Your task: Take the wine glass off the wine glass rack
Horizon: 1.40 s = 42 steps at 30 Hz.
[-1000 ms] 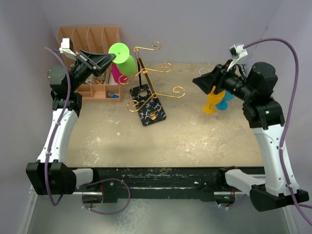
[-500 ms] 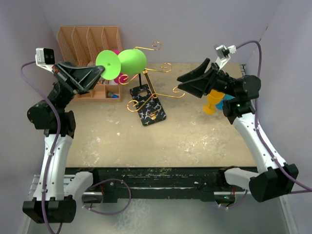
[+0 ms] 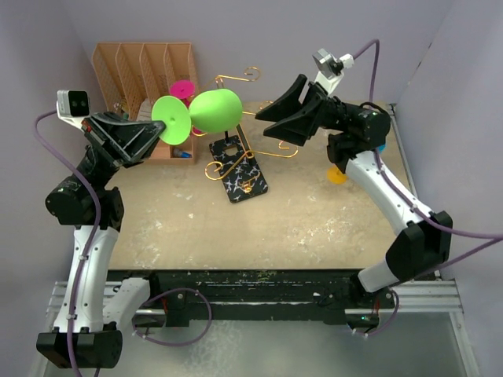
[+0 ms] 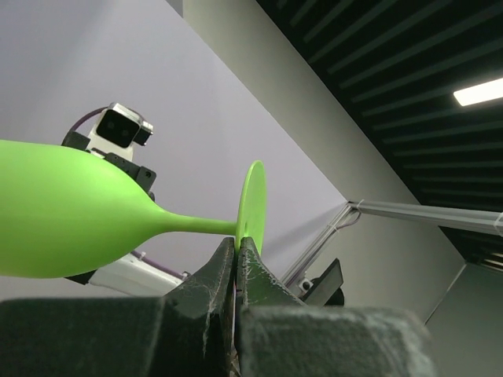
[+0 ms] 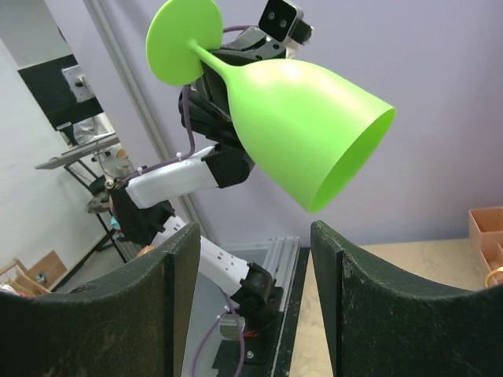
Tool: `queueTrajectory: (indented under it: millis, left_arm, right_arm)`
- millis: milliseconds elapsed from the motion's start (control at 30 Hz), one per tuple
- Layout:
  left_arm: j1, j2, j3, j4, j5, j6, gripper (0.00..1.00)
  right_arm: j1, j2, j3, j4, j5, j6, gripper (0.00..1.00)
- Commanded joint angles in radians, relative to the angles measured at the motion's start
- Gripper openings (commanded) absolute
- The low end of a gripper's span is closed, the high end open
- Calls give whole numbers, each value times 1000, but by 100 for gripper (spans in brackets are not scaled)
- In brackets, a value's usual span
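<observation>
My left gripper [image 3: 161,128] is shut on the round foot of a green wine glass [image 3: 214,110], held on its side in the air, bowl to the right. It shows in the left wrist view [image 4: 63,208], with my left gripper [image 4: 236,245] pinching the foot's rim. My right gripper [image 3: 263,126] is open, just right of the bowl's mouth, not touching. In the right wrist view the glass [image 5: 299,118] is above and between my right gripper's [image 5: 255,236] fingers. The gold wire rack [image 3: 244,118] stands on its black marbled base [image 3: 238,168] below the glass. A pink glass [image 3: 183,89] hangs behind.
An orange slotted organiser [image 3: 134,67] stands at the back left. An orange glass [image 3: 337,174] and a blue one [image 3: 380,148], mostly hidden by the right arm, stand at the right. Lilac walls close in on both sides and the back.
The left gripper has raised the green glass and turned its bowl to the right, over the rack. The right arm has swung up and left from the orange and blue glasses toward the glass bowl.
</observation>
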Motion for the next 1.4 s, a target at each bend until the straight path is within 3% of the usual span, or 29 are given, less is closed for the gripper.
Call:
queueTrajectory:
  millis: [0,767,833,867,900,933,1100,1167,1233,1300,1367]
  left_arm:
    - [-5,-24,-3,80,-43,-41,0]
    - [-6,-28,-7,151,-56,-84,0]
    - [-6,-29,-13,149,-55,-82,0]
    - [-7,-28,-18,149,-55,-81,0]
    - [-7,-30,-24,149,-55,-80,0]
    - [-7,-31,-26,150,-55,-79,0]
    - [-7,-36,-40,133,-42,-62,1]
    - [-7,-47,-57,114,-35,-49,26]
    - [-7,-63,-82,81,-26,-24,42]
    - [-7,-78,-114,44,-11,5,53]
    - [-6,-96,-149,-2,5,48,55]
  right_arm:
    - [32,60,110,213,15,112,60]
    - [173,251,331,359,46,228,56]
    - [181,253,340,373,55,243,51]
    - [184,253,344,374,57,246,42]
    - [189,252,345,380,58,249,26]
    - [190,251,346,384,57,253,3]
    - [189,199,301,367,42,244,0]
    - [187,154,260,335,16,209,0]
    - [175,94,212,273,9,145,0]
    - [151,13,155,162,13,65,0]
    - [113,-78,109,-7,19,-46,0]
